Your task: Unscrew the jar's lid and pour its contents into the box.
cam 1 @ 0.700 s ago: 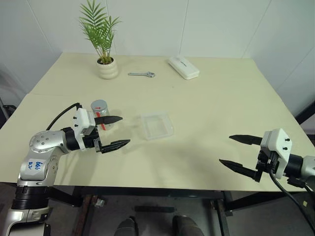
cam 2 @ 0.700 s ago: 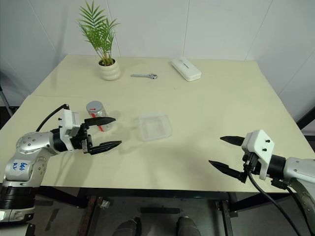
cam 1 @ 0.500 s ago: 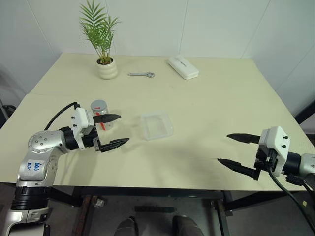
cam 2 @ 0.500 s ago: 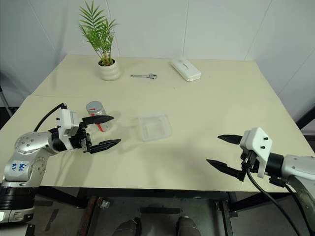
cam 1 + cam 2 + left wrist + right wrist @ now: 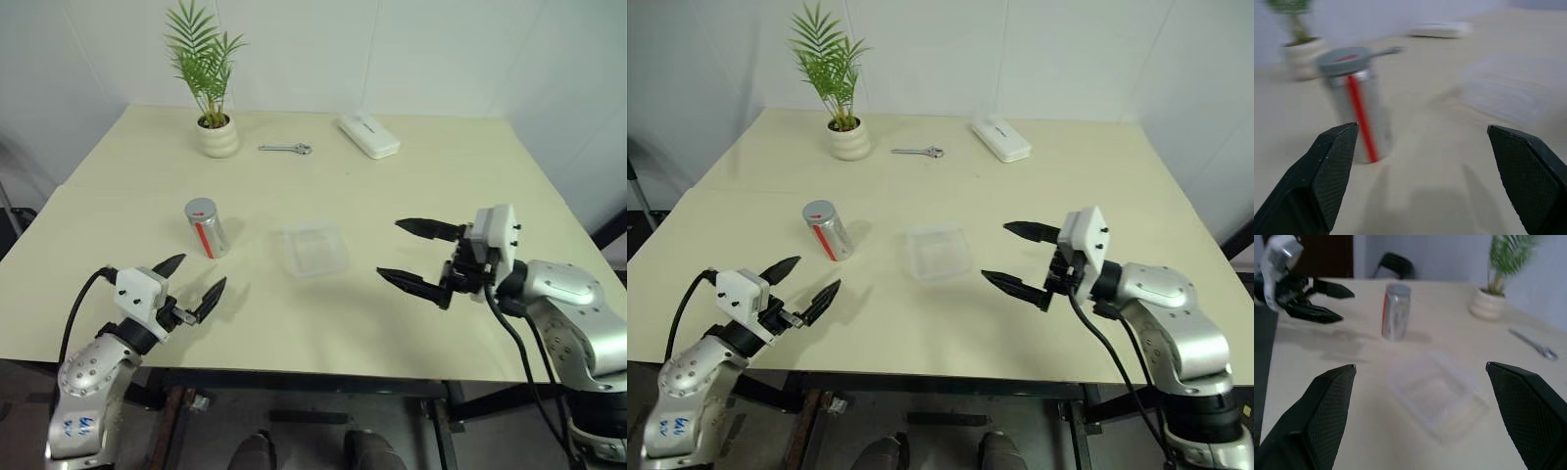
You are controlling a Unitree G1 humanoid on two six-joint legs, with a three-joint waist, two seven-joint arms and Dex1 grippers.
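Observation:
The jar (image 5: 207, 229) stands upright on the table, left of centre, with a red mark down its side and the grey lid (image 5: 201, 208) on top. I cannot make out its contents. The clear box (image 5: 313, 250) lies flat to the jar's right. My left gripper (image 5: 202, 270) is open near the table's front edge, short of the jar and not touching it; the left wrist view has the jar (image 5: 1354, 105) ahead between the fingers. My right gripper (image 5: 389, 248) hangs open just right of the box, with the box (image 5: 1437, 394) and jar (image 5: 1396, 311) ahead of it.
At the back of the table stand a white plant pot (image 5: 217, 137), a wrench (image 5: 284, 148) and a white oblong case (image 5: 368, 135). The table's front edge (image 5: 313, 367) runs just under both arms.
My left gripper has drawn back from beside the jar toward the front edge. My right gripper has swung in from the front right to just beside the box. Both stay open.

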